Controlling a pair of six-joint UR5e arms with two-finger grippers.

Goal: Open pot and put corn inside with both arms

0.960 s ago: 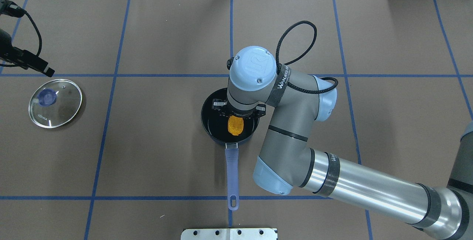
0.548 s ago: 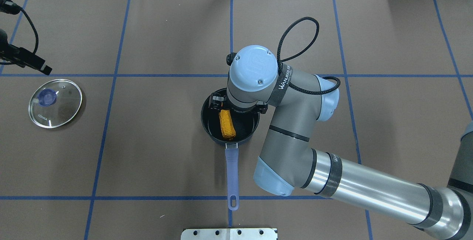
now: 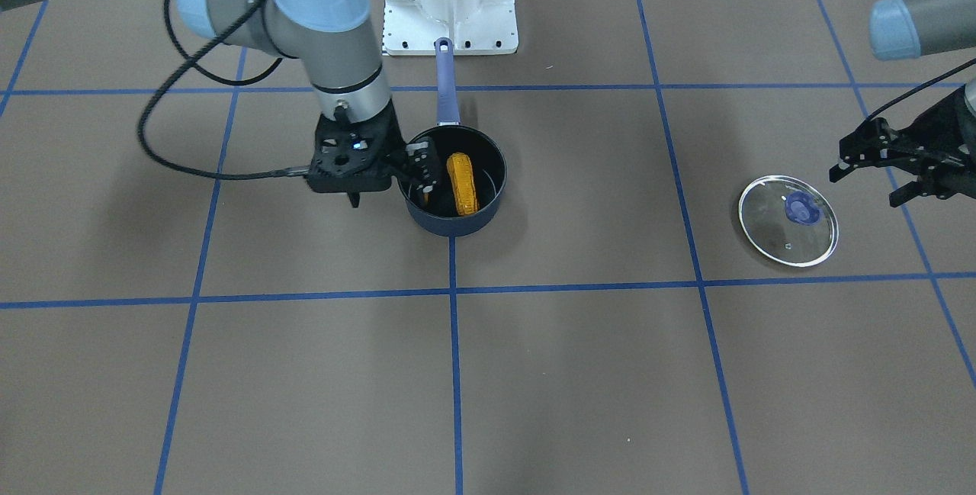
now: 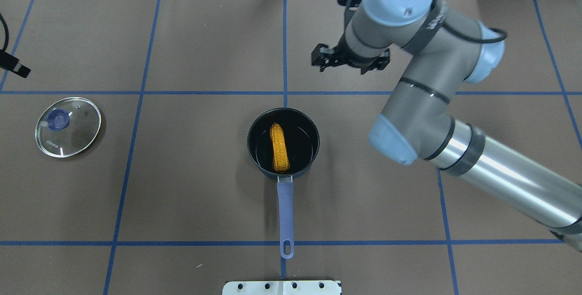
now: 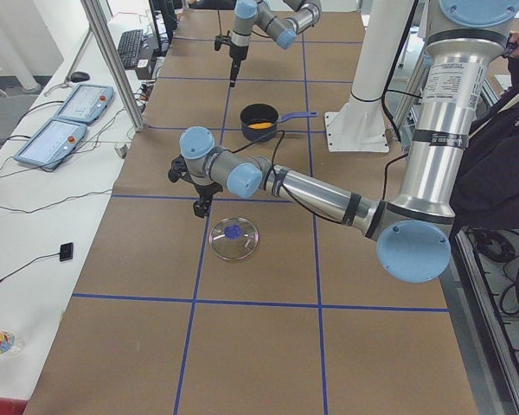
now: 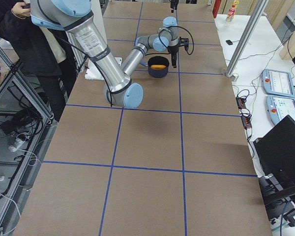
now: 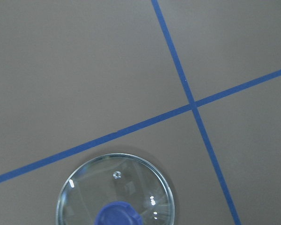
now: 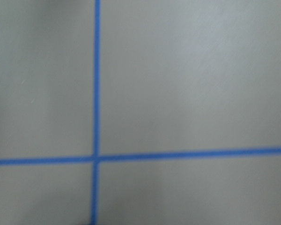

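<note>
Left wrist view: the glass lid (image 7: 114,183) is cut off by the bottom edge, its blue knob (image 7: 117,214) half out of shot. The right wrist view is blurred, only tape lines (image 8: 96,93) on the table (image 8: 192,84) readable. Overhead, the left gripper (image 4: 16,68) is cropped at the edge to a black tip; from the table's ends the corn (image 5: 259,126) is too small for detail

Pot (image 4: 302,142) mouth uncovered, only corn (image 4: 279,148) inside; glass lid (image 4: 75,131) well apart, leftward.
</note>
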